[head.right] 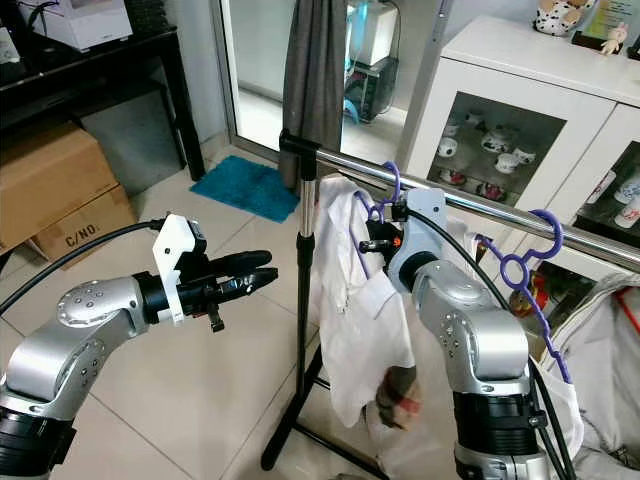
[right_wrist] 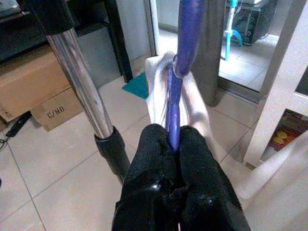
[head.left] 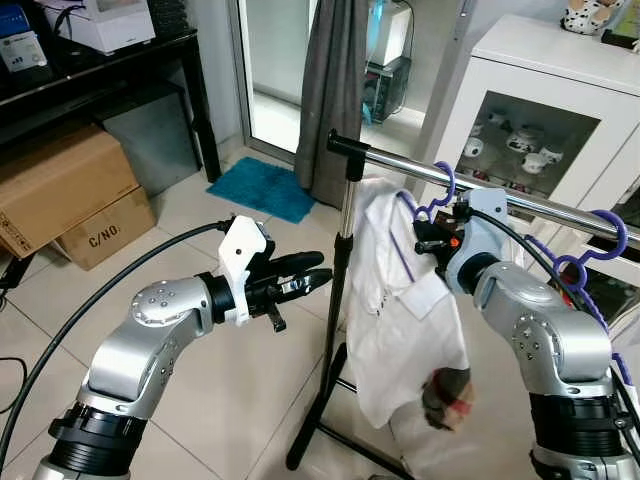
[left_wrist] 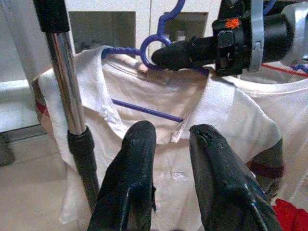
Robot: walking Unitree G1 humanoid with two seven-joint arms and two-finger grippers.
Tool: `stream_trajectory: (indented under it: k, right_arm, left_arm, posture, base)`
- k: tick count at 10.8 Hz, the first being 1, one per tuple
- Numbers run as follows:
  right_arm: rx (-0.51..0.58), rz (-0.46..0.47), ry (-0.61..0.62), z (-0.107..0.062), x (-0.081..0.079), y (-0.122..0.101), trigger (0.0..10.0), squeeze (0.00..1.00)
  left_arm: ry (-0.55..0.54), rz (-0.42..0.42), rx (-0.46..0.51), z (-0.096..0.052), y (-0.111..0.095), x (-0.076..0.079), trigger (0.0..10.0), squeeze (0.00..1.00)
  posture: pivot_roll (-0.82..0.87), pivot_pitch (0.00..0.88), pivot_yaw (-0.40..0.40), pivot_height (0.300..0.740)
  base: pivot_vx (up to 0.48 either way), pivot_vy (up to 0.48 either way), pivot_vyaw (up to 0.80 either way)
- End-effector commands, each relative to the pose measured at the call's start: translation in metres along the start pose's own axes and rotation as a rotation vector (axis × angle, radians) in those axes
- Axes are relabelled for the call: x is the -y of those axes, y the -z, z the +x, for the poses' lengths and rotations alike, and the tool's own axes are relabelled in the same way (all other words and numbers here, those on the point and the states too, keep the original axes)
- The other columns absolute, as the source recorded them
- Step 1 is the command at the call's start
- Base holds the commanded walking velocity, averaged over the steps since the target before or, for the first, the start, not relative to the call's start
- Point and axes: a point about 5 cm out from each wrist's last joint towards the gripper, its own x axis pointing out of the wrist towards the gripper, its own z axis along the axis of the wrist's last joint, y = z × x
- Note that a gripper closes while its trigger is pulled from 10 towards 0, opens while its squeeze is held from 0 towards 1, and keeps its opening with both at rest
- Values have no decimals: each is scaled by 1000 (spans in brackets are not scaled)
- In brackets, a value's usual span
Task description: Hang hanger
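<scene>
right gripper pinches hanger beside rack pole (shirt draped).

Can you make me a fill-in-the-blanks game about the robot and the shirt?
1. The shirt on the hanger is ____ in colour.
2. The ____ gripper is shut on the hanger.
3. The hanger's hook sits over the shiny metal ____.
4. The left gripper holds ____.

Missing words: white; right; rail; nothing
</scene>
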Motion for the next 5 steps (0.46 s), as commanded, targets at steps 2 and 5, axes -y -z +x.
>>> stream_trajectory:
  k: [2, 5]
  right_arm:
    - [82, 18, 35, -8, 7, -13, 0, 0]
    - [147, -11, 11, -31, -1, -19, 0, 0]
  left_arm:
    - [-207, 65, -59, -2, 5, -19, 10000, 0]
    - [-364, 48, -9, -7, 8, -23, 10000, 0]
  posture:
    - [-137, 0, -29, 740]
    - [-154, 0, -10, 740]
  base:
    - [0, 0, 0]
    - [0, 0, 0]
